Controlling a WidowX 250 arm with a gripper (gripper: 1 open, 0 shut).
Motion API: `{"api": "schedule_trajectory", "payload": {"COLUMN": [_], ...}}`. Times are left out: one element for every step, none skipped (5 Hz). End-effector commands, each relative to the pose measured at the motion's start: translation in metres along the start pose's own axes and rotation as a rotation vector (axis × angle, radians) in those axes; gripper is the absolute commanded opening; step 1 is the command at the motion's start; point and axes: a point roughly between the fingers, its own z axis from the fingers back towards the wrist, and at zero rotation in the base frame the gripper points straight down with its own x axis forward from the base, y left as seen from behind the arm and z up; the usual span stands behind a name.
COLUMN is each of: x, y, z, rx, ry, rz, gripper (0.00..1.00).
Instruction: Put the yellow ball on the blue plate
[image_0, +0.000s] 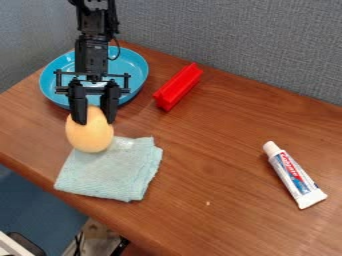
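- Your tool has its two dark fingers clamped down either side of the yellow ball, so it's closed tight on it and gripping from above.
- The yellow ball sits at the far left corner of the pale teal cloth; can't tell if it's touching the cloth or lifted a hair off it.
- The blue plate is just behind the ball, at the far left of the worktop, and the arm rises right in front of it, so part of the dish is hidden from you.
- A red block lies just right of the plate, angled away toward the far edge.
- A toothpaste tube lies way over on the right, well apart from everything else.
- The cloth is crumpled flat near the front edge of the worktop, to the near right of the ball.
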Motion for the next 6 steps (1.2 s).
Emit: {"api": "schedule_trajectory", "payload": {"x": [0.0004, -0.0001, -0.0006, -0.0010, -0.0012, -0.0013], "y": [0.0022, 0.0020, 0.0018, 0.0016, 0.0013, 0.0010], "z": [0.0105, 0.0110, 0.0114, 0.0117, 0.0118, 0.0117], "rx": [-0.031, -0.030, -0.029, -0.028, -0.027, -0.025], "ry": [-0.011, -0.008, -0.006, -0.004, -0.002, -0.001], "rz": [-0.008, -0.012, -0.016, -0.020, -0.023, -0.026], "gripper": [0.00, 0.00, 0.00, 0.00, 0.00, 0.00]}}
